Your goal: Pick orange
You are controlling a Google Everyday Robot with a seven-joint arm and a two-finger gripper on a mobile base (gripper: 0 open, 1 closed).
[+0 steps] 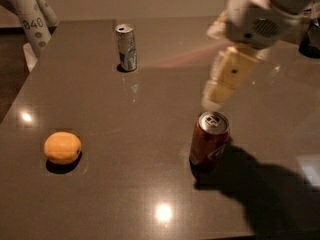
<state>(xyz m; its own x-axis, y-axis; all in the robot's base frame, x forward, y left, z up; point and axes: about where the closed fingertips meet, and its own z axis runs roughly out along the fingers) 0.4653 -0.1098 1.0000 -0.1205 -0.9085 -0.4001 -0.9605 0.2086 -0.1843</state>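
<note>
Camera view shows the gripper (216,96) just above the red-brown soda can (209,139); it is fully open. Well left of that can lies the orange (62,147). A low sweep across could topple the can.

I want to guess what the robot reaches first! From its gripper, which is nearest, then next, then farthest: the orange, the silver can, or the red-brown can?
The gripper hangs over the table's right part.
1. Red-brown can: just below it in view, front right.
2. Silver can: at the back, left of it.
3. Orange: front left, farthest.
</note>
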